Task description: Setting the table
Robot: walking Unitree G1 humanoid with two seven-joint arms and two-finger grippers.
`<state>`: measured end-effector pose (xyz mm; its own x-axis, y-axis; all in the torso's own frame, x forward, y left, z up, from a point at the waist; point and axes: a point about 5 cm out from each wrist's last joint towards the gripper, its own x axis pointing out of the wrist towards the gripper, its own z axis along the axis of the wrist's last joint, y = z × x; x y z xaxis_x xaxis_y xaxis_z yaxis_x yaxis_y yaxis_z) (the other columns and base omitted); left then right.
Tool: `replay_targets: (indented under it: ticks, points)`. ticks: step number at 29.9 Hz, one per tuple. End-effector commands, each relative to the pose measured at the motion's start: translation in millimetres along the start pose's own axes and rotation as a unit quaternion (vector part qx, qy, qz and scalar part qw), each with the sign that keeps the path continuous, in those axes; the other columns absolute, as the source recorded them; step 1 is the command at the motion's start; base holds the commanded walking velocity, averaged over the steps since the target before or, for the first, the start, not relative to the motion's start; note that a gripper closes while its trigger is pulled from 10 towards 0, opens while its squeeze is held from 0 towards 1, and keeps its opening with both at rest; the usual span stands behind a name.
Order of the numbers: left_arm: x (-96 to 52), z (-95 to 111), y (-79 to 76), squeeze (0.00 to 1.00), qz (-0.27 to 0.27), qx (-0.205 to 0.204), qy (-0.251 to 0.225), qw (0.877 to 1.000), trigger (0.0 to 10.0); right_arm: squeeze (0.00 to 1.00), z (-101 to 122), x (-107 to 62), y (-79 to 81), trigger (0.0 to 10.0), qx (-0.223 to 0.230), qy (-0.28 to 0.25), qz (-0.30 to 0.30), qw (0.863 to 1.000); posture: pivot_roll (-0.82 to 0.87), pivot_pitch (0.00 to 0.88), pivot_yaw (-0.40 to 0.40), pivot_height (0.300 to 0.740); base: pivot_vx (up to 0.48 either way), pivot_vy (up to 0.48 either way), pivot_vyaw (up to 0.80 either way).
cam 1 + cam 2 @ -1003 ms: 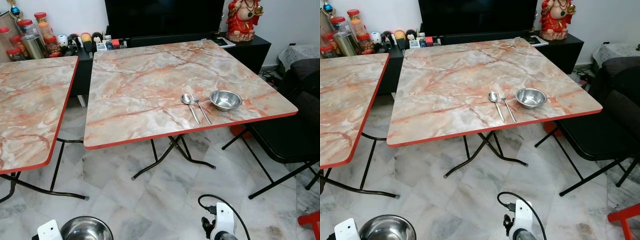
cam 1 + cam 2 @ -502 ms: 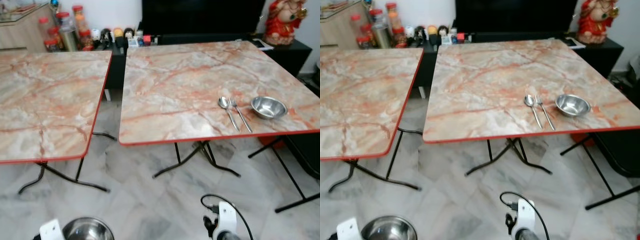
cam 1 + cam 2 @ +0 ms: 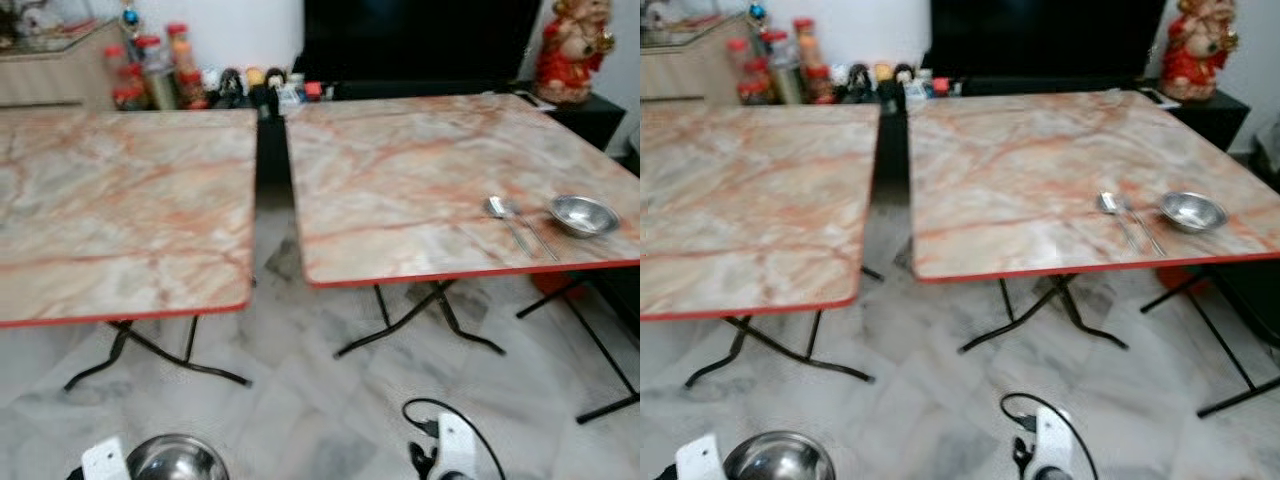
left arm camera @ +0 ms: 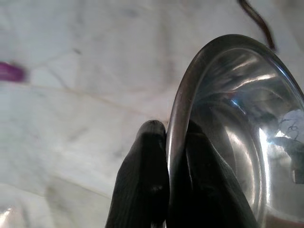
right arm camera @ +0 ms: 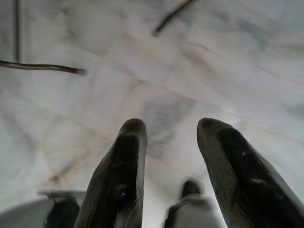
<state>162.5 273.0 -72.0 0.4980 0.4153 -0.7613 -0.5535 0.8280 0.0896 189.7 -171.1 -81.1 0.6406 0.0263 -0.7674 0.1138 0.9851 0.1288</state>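
While the head views were slightly blurred, the left gripper (image 4: 168,142) was pinched on the rim of a steel bowl (image 3: 177,460), one black finger outside the wall and one inside, and the bowl sat at the lower left of the frame above the pale marble floor (image 3: 300,400). The right gripper (image 5: 171,142) hung low at the bottom centre, its two fingers spread apart with nothing between them, pointing at the floor.

Two marble-patterned folding tables with red edges stood side by side: the left table (image 3: 120,220) across the left half, the right table (image 3: 420,180) across the right. Near the right table's front right edge lay a spoon (image 3: 497,209) and a fork (image 3: 530,228) side by side, with a second bowl (image 3: 583,214) just beside them.
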Motion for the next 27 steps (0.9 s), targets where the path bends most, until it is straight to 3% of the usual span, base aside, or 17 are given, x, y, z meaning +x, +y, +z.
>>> replay_targets:
  ticks: [1,27]
  points:
    - [-0.1,1.5,-7.4,0.00,-0.011,0.005,-0.004,1.000,10.0,0.00,-4.6,-2.3,-9.4,10.0,0.007,0.007,-0.016,1.000,0.07,0.000,0.023,0.740,0.000,0.480,0.00]
    - [0.2,4.5,-10.6,0.00,-0.014,0.007,-0.011,1.000,10.0,0.00,-1.4,-1.3,-7.9,10.0,0.007,0.003,-0.014,1.000,0.08,0.000,0.013,0.740,0.000,0.480,0.00]
